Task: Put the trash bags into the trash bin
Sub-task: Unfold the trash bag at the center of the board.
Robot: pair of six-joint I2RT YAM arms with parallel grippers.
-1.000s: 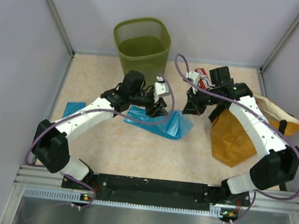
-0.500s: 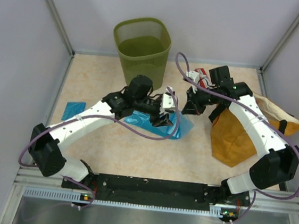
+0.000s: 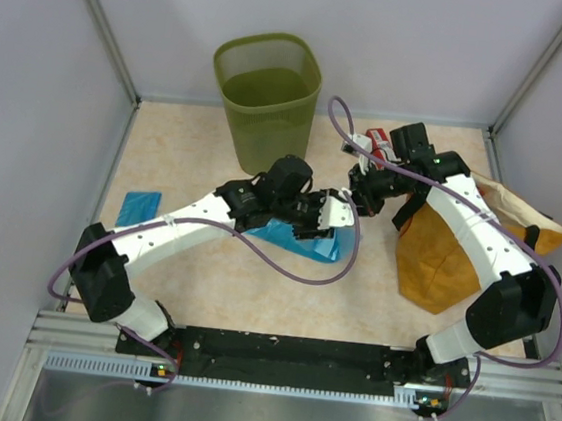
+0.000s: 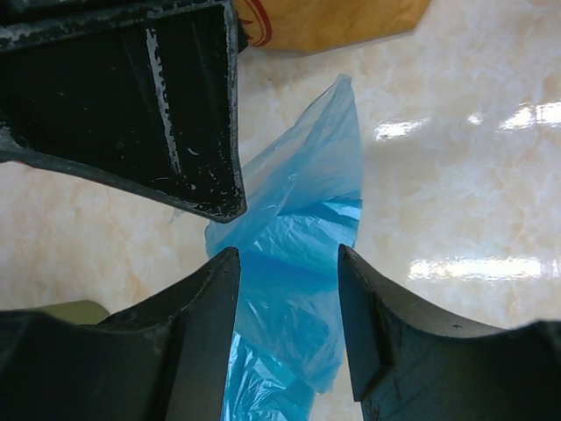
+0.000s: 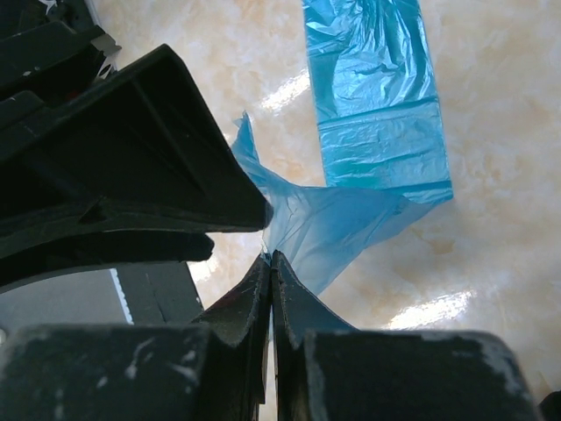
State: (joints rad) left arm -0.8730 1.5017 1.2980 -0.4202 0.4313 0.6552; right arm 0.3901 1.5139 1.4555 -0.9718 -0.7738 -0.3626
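Observation:
A crinkly light-blue trash bag (image 3: pixel 303 241) lies on the table in the middle. In the right wrist view my right gripper (image 5: pixel 270 257) is shut on a pulled-up corner of this trash bag (image 5: pixel 337 219). My right gripper (image 3: pixel 354 200) is at the bag's right end. My left gripper (image 3: pixel 332 221) is right beside it, and in the left wrist view its open fingers straddle the blue film (image 4: pixel 298 263) without pinching it. A small folded trash bag (image 3: pixel 139 206) lies flat at the left. The olive-green mesh trash bin (image 3: pixel 266 88) stands at the back.
A mustard-orange sack (image 3: pixel 448 248) lies under the right arm at the right. A red box (image 3: pixel 379 140) sits behind the right gripper. The right gripper's black body (image 4: pixel 131 88) fills the upper left of the left wrist view, very close.
My left arm has swung right across the blue bag, up to the right gripper, and its jaws stand wider. The right gripper stayed shut and hardly moved.

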